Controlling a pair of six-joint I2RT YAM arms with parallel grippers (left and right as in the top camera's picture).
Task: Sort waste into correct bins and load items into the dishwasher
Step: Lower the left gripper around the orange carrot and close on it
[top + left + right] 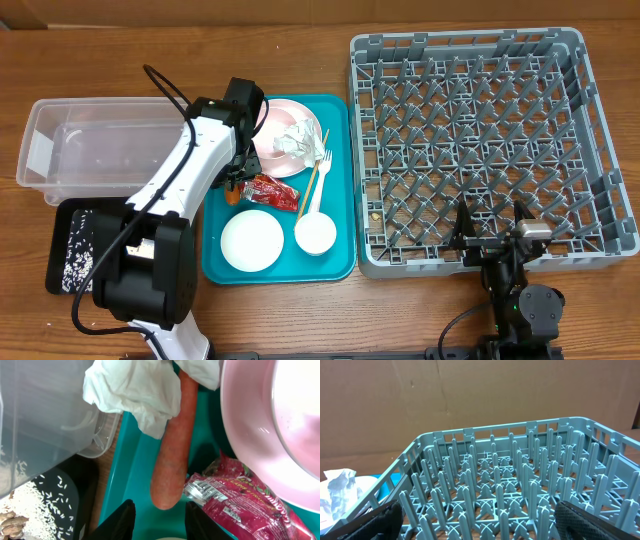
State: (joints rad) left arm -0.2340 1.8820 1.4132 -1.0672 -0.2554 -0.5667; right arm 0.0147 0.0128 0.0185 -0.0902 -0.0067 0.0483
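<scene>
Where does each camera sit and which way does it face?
Overhead: above the table, looking straight down; teal plastic tray, grey pegged plastic rack, left arm, right arm.
Left wrist: low over the tray, facing orange carrot, shiny red wrapper; own fingertips.
Right wrist: at rack's edge, looking across it; open fingers in corners.
Overhead, left wrist share the wrapper.

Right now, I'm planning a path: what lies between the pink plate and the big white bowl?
The red snack wrapper lies between the pink plate and the big white bowl; the overhead view shows it.
</scene>
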